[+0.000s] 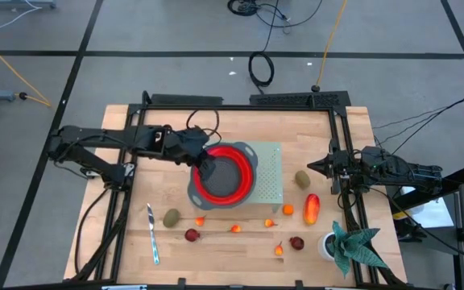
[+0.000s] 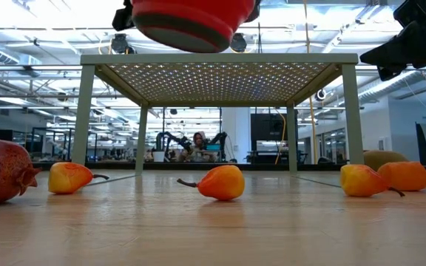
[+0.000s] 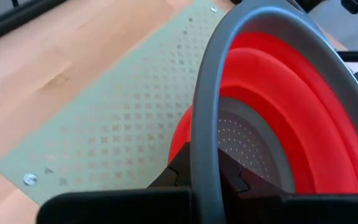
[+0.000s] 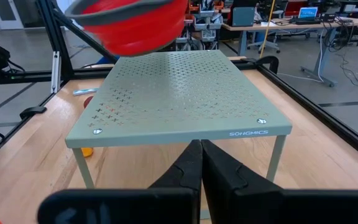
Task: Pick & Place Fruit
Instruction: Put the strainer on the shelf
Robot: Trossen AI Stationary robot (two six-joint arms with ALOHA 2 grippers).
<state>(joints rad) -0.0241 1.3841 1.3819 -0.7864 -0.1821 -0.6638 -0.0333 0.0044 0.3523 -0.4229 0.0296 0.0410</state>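
Small orange pear-shaped toy fruit (image 2: 222, 182) is lying nearest on the wooden table (image 1: 216, 250), with dark red round pieces (image 1: 192, 235), brownish-green kiwis (image 1: 171, 217) and a longer red-orange piece (image 1: 311, 208) scattered around it. Left gripper (image 1: 205, 165) is pinching the grey rim of a red collapsible colander (image 1: 225, 174) above the pale green perforated metal shelf (image 1: 274, 173). Right gripper (image 1: 319, 166) is waiting at the right, fingers pressed together, holding nothing.

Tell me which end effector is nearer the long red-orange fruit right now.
Right. The right end effector hangs shut just beyond the red-orange fruit, near the table's right edge; the left end effector is across the rack, gripping the red colander.
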